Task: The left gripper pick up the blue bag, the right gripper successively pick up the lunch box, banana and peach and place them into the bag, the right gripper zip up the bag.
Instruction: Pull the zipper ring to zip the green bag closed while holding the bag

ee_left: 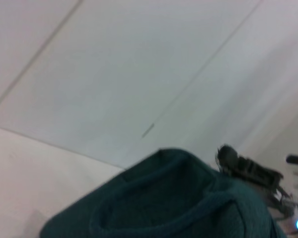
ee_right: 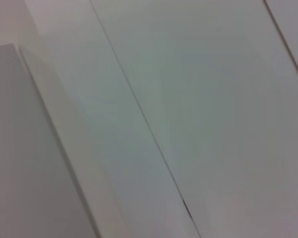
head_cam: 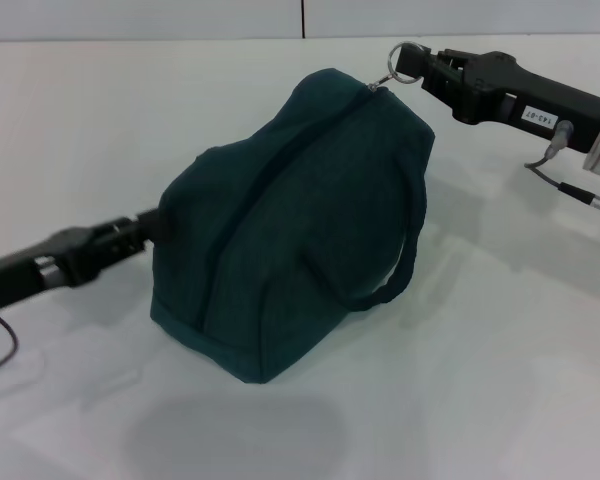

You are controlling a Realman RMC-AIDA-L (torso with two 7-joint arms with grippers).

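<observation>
- Sitting on the white table [head_cam: 500, 380] is the blue bag [head_cam: 290, 230], bulging and standing upright, its zipper line running along the top ridge up to the far corner.
- Right gripper [head_cam: 412, 64] is at that far top corner of the bag, fingers pinched closed on the metal zipper ring [head_cam: 406, 62], which links down to the zipper pull [head_cam: 377, 86] sitting right at the end of the zipper.
- Zipper looks closed along the whole ridge, so nothing inside the bag shows.
- Left gripper [head_cam: 152, 226] is at the bag's near-left end, its tips pressed right into the cloth.
- Bag's carry strap [head_cam: 405, 265] hangs in a loop off the side away from the left gripper.
- From the left wrist view, the bag [ee_left: 179, 203] fills the lower part and the right gripper [ee_left: 233, 161] pokes up just beyond its far edge.
- Right wrist view only catches plain white wall panels.
</observation>
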